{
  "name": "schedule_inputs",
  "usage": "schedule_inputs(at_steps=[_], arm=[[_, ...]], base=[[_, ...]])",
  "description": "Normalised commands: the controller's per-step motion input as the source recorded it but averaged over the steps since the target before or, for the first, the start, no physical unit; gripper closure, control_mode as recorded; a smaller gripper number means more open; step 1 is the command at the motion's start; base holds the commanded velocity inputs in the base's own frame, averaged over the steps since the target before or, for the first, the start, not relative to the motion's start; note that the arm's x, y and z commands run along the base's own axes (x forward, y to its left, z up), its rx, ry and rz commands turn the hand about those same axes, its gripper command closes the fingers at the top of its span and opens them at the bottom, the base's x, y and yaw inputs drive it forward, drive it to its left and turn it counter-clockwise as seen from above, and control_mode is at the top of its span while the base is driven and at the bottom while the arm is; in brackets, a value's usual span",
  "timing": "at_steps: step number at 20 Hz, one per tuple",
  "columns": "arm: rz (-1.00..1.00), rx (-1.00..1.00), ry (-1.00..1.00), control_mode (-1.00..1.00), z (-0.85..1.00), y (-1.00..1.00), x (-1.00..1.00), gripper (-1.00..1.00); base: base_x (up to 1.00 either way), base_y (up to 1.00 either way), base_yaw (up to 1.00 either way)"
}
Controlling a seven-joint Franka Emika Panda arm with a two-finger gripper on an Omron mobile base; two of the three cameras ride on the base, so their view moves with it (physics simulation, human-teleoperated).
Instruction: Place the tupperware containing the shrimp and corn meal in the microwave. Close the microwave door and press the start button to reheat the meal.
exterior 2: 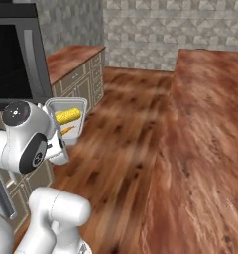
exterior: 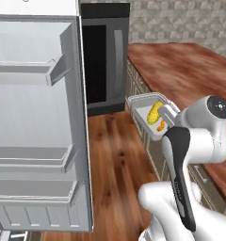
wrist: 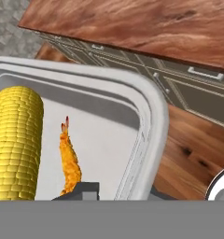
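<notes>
The clear greyish tupperware hangs in the air above the wooden floor, level, with my gripper shut on its near rim. Inside lie a yellow corn cob piece and a small orange shrimp. From the right base the tupperware sits just beyond my hand, gripper at its near edge. In the hand view one fingertip rests inside the tupperware, beside the shrimp and corn. The dark microwave with its bar handle stands beyond, behind the fridge door.
An open grey fridge door with shelf bins takes up the left. A wooden counter over cabinet drawers runs along the right. Wooden floor lies between them.
</notes>
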Motion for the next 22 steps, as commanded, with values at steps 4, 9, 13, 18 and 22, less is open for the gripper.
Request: schedule_inputs(at_steps=[4, 9, 13, 18, 22], arm=[[0.00, 0.00, 0.00, 1.00, 0.00, 0.00, 0.00, 1.00], [0.00, 0.00, 0.00, 1.00, 0.00, 0.00, 0.00, 1.00], [0.00, 0.00, 0.00, 1.00, 0.00, 0.00, 0.00, 1.00], [0.00, 0.00, 0.00, 1.00, 0.00, 0.00, 0.00, 1.00], [0.00, 0.00, 0.00, 1.00, 0.00, 0.00, 0.00, 1.00]], base=[[-0.16, -0.21, -0.03], [-0.16, -0.60, -0.17], [0.07, -0.33, -0.32], [0.80, 0.06, -0.03], [0.99, 0.00, 0.00]])
